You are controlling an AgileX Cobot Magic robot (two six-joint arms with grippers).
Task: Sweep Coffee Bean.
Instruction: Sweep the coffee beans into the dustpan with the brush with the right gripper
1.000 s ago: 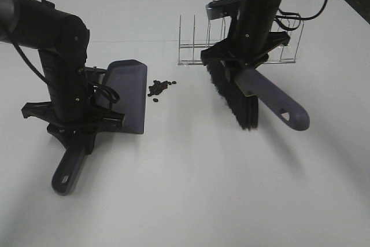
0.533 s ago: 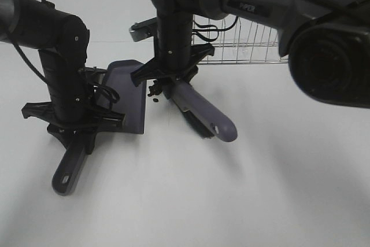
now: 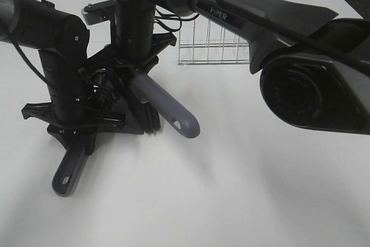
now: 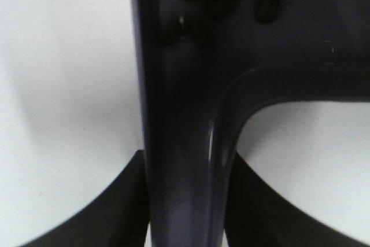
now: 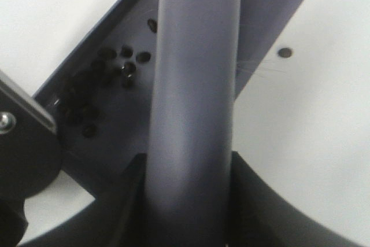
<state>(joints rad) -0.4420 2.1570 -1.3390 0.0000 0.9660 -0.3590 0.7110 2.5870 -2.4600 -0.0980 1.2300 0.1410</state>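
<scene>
On the left, the left gripper point(image 3: 74, 126) is clamped on the handle of the dustpan point(image 3: 66, 173), which rests on the white table point(image 3: 260, 201). Most of the coffee bean point(image 5: 107, 76) lies in the pan, with one stray bean point(image 5: 284, 52) on the table just beside its edge. The right gripper point(image 3: 137, 65), reaching across, grips the brush point(image 3: 170, 114), whose bristles are at the pan's right edge. A wire rack point(image 3: 214, 47) stands farther right.

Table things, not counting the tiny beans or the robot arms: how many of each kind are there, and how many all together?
dustpan: 1
brush: 1
wire rack: 1
Total: 3
</scene>
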